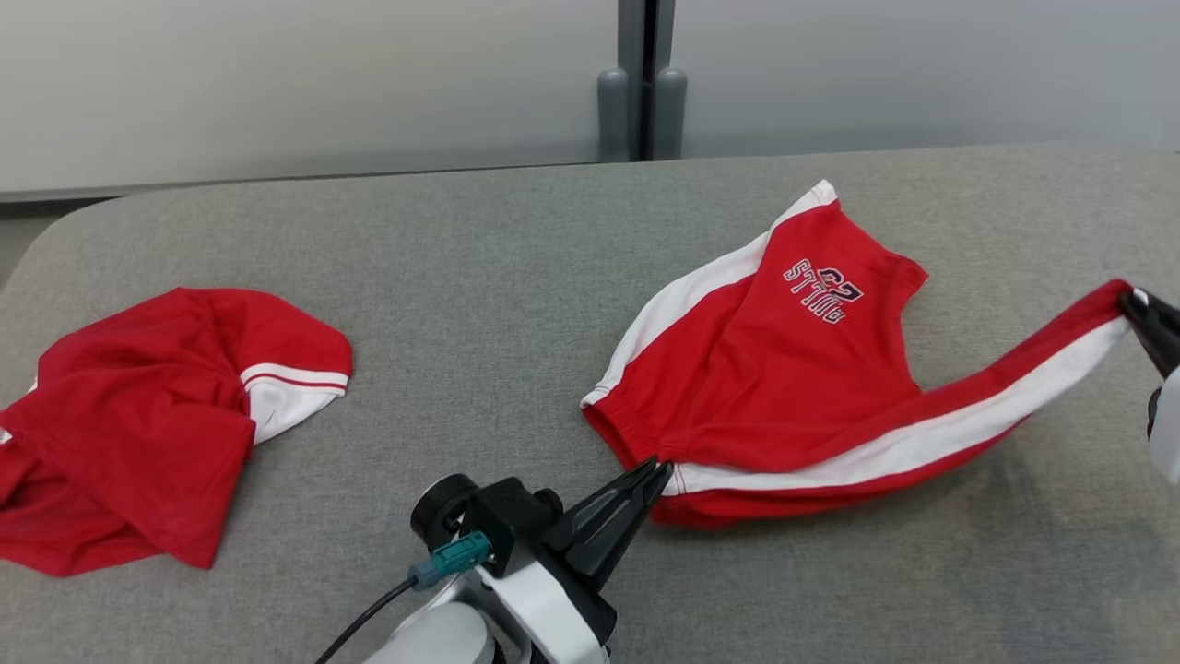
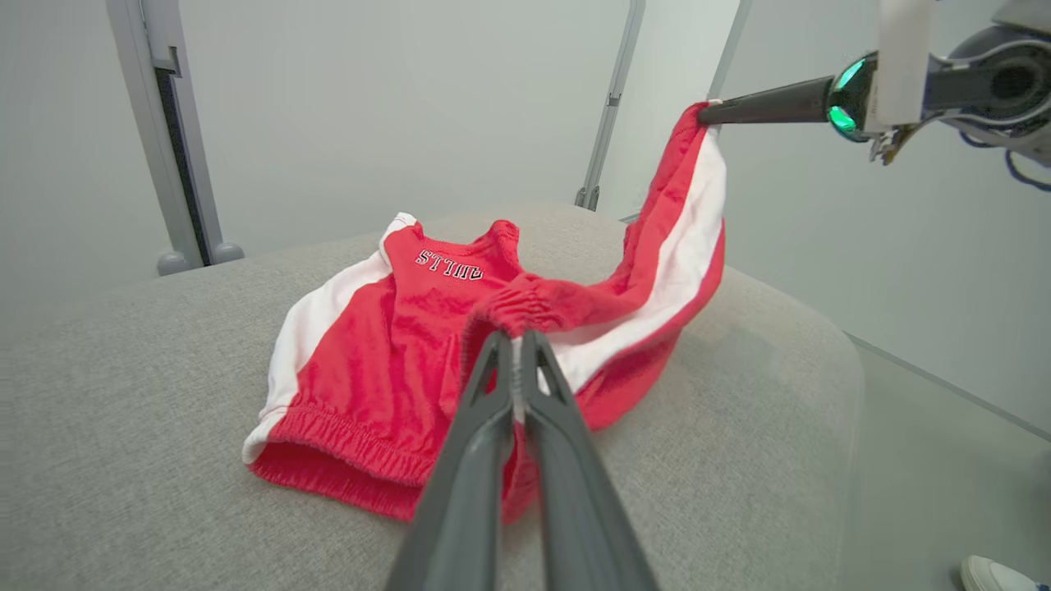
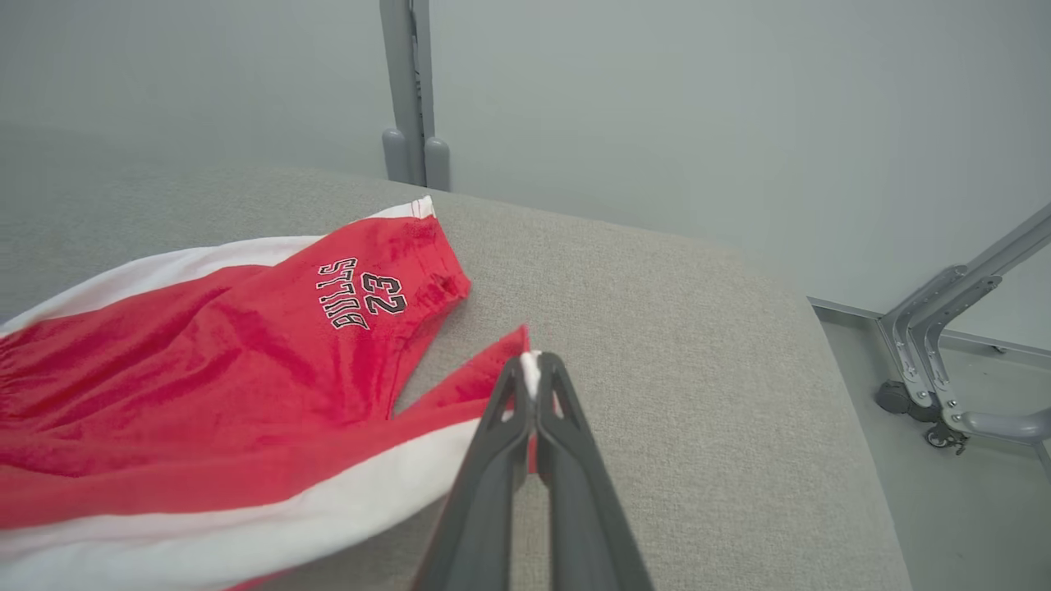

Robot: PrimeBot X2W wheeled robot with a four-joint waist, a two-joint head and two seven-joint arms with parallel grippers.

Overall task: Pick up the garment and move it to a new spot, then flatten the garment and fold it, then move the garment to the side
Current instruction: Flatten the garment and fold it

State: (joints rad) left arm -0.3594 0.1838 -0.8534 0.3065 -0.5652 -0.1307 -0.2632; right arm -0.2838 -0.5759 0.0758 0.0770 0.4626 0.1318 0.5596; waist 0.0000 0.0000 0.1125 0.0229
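Above the table (image 1: 516,277), two hands (image 1: 656,472) (image 1: 1138,309) pinch one garment (image 1: 784,369)

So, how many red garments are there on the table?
2: a crumpled garment at the left, untouched; the printed garment at the right, held by left gripper and right gripper.

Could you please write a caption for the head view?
The left claw and right claw hold red shorts beside a crumpled shirt.
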